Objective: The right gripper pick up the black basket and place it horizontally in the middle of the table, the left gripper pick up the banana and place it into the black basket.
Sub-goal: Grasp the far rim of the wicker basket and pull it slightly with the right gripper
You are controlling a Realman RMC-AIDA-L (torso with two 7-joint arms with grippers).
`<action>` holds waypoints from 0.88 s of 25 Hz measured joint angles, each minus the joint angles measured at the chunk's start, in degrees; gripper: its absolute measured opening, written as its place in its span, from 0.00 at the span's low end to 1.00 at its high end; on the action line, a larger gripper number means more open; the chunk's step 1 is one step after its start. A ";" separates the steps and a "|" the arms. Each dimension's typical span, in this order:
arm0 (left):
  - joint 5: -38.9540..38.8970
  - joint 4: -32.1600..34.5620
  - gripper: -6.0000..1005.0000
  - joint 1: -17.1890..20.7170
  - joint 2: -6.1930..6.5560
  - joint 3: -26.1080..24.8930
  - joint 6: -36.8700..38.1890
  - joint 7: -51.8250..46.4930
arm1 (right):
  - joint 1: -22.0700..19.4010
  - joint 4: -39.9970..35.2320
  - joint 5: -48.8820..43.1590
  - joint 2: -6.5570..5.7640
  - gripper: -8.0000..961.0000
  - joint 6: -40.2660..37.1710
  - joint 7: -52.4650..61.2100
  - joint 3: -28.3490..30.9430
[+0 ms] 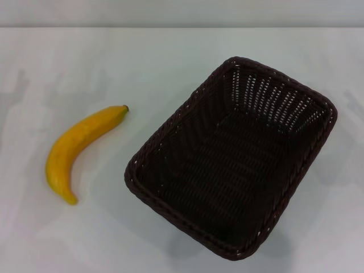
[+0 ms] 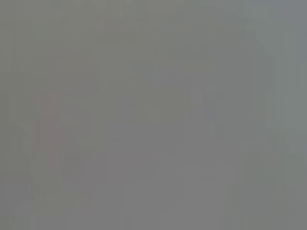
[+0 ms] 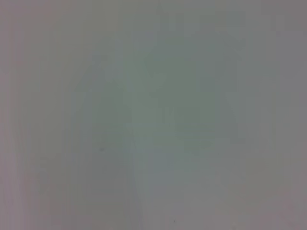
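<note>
Dark woven wicker: the black basket [image 1: 233,156] sits empty on the white table [image 1: 170,62], skewed diagonally. The banana [image 1: 79,149] lies well apart, on the basket's left side, stem pointing away from us. Neither claw appears in any view, so we cannot tell their state. We judge nothing started. Advice for the right claw: pinch the braided rim at a long side, lift, rotate square, set down centrally.

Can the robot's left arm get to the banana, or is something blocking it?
Probably yes. The banana lies by itself on the table, apart from the black basket, with nothing on or against it. The left arm is not in view, so reach is a guess.
</note>
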 joint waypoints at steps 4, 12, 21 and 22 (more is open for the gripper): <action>-0.03 -0.19 0.88 -0.10 0.00 0.00 0.14 0.20 | 0.07 0.00 -0.03 0.01 0.86 -0.05 0.00 0.00; -0.03 -0.16 0.88 -0.17 0.00 0.00 0.15 0.26 | 0.20 0.00 -0.03 -0.02 0.86 -0.26 0.00 0.00; -0.03 -0.42 0.87 -0.23 0.00 0.00 0.25 0.33 | 0.63 -0.02 -0.08 -0.08 0.86 -0.44 0.06 -0.28; -0.03 -0.43 0.87 -0.23 0.00 0.00 0.28 0.35 | 0.74 -0.08 -0.09 -0.09 0.86 -0.62 0.25 -0.41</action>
